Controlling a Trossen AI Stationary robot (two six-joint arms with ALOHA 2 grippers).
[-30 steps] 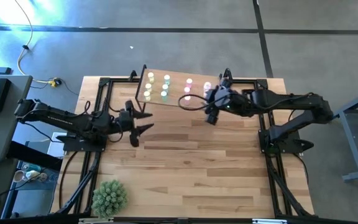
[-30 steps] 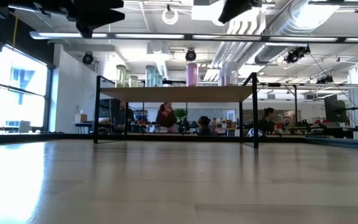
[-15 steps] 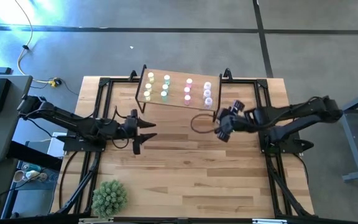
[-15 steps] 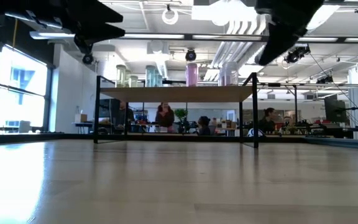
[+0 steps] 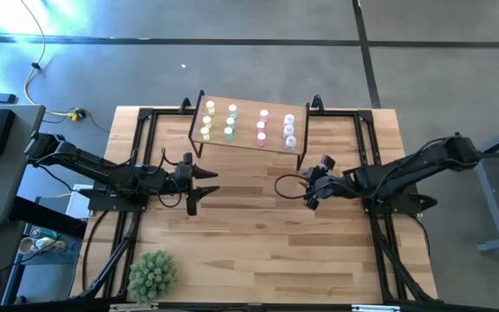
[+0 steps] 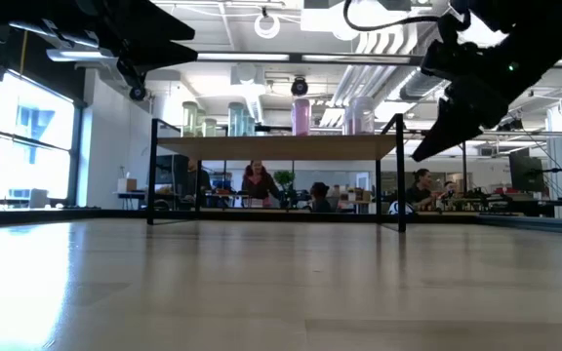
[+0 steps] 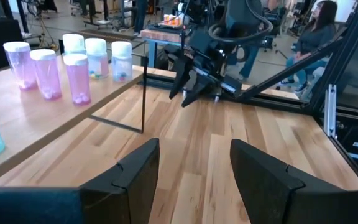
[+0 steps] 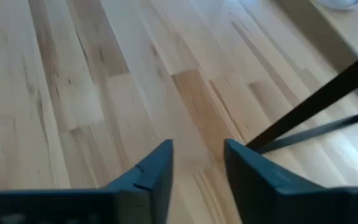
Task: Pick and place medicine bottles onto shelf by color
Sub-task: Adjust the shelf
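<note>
Right gripper (image 5: pixel 310 198) empty, apart, seemingly below shelf (image 5: pixel 245 139) edge | tabletop (image 5: pixel 258 243) open

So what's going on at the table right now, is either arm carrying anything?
Neither arm carries anything. The small medicine bottles with pale caps all stand on the light-wood shelf on thin black legs, in yellow, green, pink and whitish columns. The right gripper hangs over bare wood-plank tabletop in front of the shelf, fingers apart and empty. The left gripper hovers open and empty near the shelf's left end.

Bright daylight, window glare, soft blur
</note>
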